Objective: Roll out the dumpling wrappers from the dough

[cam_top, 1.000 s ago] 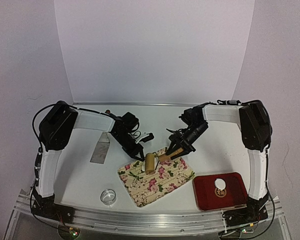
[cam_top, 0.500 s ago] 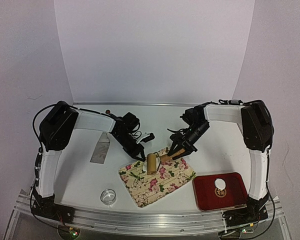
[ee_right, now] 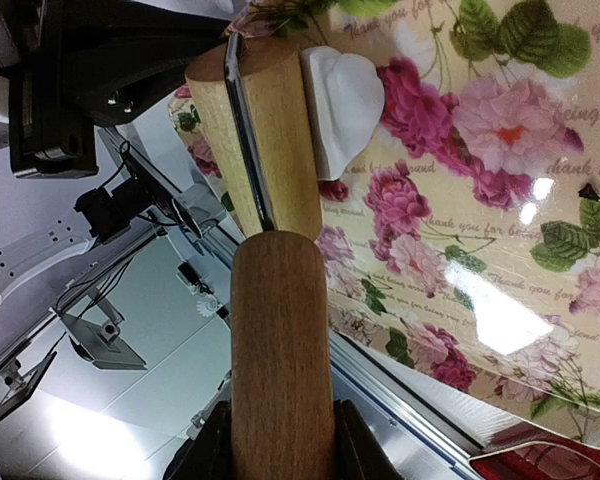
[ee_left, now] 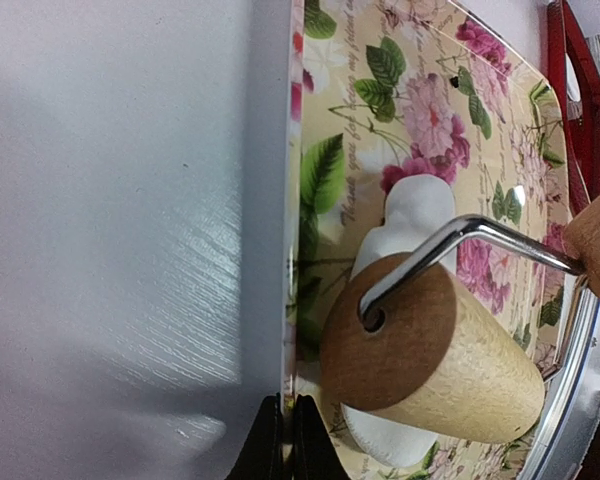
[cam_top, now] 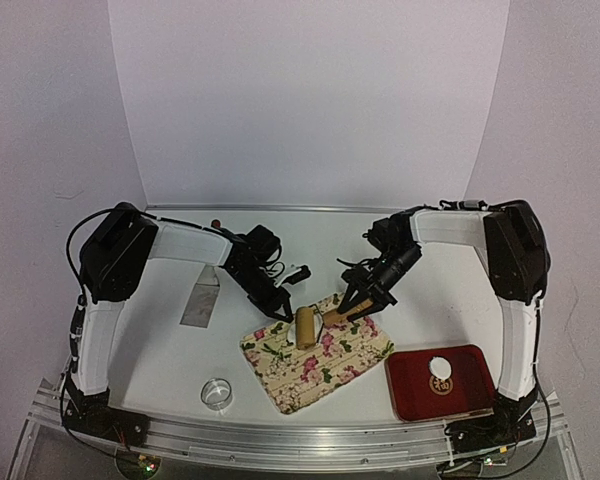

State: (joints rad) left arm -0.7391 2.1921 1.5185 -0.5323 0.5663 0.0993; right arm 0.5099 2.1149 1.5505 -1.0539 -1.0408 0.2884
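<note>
Wooden roller [ee_left: 435, 360] on white dough [ee_left: 416, 215], close to edge of floral tray [ee_left: 420, 90]

You see the board [cam_top: 330, 365] at the bottom middle of the top view. The roller [cam_top: 306, 327] lies on its upper part, on top of the dough [ee_left: 417, 212]. The left gripper [cam_top: 279, 311] is at the board's upper left edge. The right gripper [cam_top: 358, 305] is on the roller's handle, to the roller's right. Right of the board sits the tray [cam_top: 470, 385], with one dumpling wrapper [cam_top: 439, 366] in it. Left of the board is the ring cutter [cam_top: 217, 392], and the scraper [cam_top: 201, 300] is above it.
</note>
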